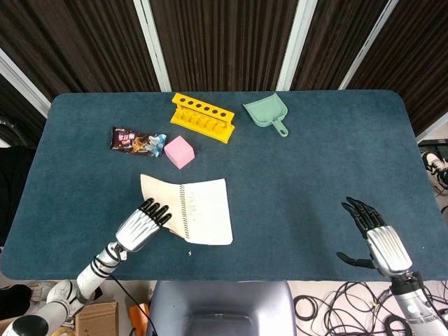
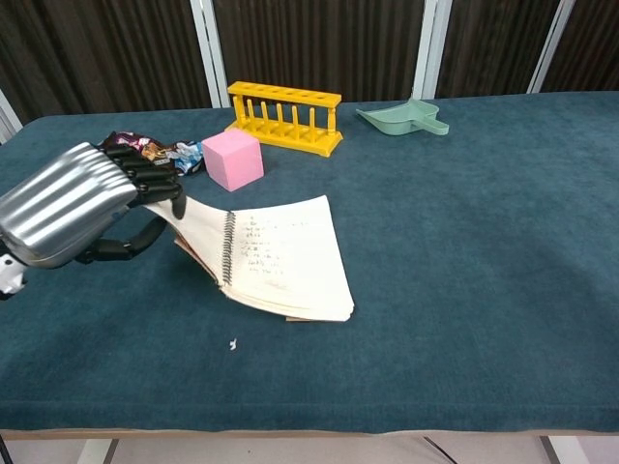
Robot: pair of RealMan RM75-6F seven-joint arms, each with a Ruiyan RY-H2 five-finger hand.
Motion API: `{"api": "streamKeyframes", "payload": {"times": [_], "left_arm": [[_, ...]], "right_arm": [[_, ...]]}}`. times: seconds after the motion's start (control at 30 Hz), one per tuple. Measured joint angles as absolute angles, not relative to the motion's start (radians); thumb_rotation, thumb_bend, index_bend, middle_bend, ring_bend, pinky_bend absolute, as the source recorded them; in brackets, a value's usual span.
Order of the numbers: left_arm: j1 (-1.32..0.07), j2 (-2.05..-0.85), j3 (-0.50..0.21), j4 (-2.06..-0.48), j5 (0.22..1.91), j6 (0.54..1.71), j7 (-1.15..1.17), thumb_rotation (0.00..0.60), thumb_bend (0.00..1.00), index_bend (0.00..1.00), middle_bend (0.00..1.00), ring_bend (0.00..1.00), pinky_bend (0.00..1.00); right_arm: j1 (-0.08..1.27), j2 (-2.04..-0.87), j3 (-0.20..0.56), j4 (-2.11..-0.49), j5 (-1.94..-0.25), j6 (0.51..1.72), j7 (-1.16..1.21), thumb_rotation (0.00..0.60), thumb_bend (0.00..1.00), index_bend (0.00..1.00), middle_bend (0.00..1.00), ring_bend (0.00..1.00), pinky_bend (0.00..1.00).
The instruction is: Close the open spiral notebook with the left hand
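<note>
The spiral notebook (image 1: 203, 210) lies half open on the blue table, left of centre. Its right half (image 2: 290, 256) rests flat, showing handwriting. Its left half (image 1: 157, 190) is raised steeply off the cloth and tilts toward the spiral. My left hand (image 1: 143, 225) is at that raised half. In the chest view my left hand (image 2: 82, 203) has its fingers curled over the page's top edge and its thumb below, gripping it. My right hand (image 1: 374, 236) hovers near the front right edge, fingers spread, holding nothing.
Behind the notebook stand a pink cube (image 1: 179, 152) and a dark snack packet (image 1: 136, 141). Further back are a yellow tube rack (image 1: 203, 117) and a green dustpan (image 1: 264, 112). A tiny white scrap (image 1: 189, 253) lies in front of the notebook.
</note>
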State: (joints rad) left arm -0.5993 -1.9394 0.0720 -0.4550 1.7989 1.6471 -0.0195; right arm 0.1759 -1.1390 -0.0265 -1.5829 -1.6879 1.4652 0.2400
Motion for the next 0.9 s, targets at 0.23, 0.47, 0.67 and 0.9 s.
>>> {"api": "streamKeyframes", "payload": {"times": [0.23,0.47,0.67,0.9], "left_arm": [[-0.677,-2.002,0.066,-0.446,1.812,1.631,-0.004,0.600,0.32,0.11,0.17,0.22,0.33],[-0.724,-2.043,0.039,-0.492,1.788,1.573,-0.023,0.600,0.29,0.07,0.14,0.20,0.31],[-0.750,-2.073,0.016,-0.556,1.745,1.465,-0.059,0.600,0.28,0.05,0.13,0.20,0.31],[-0.765,-2.102,-0.013,-0.611,1.706,1.424,-0.073,0.600,0.28,0.05,0.12,0.19,0.31]], "right_arm": [[0.174,-1.140,-0.024,-1.581,-1.685,1.470,0.242,0.600,0.00,0.08,0.02,0.03,0.13],[0.173,-1.140,-0.023,-1.585,-1.688,1.474,0.240,0.600,0.00,0.08,0.02,0.04,0.13],[0.172,-1.140,-0.023,-1.582,-1.689,1.475,0.243,0.600,0.00,0.08,0.02,0.04,0.13],[0.173,-1.141,-0.023,-1.578,-1.689,1.476,0.249,0.600,0.00,0.08,0.02,0.04,0.13]]}}
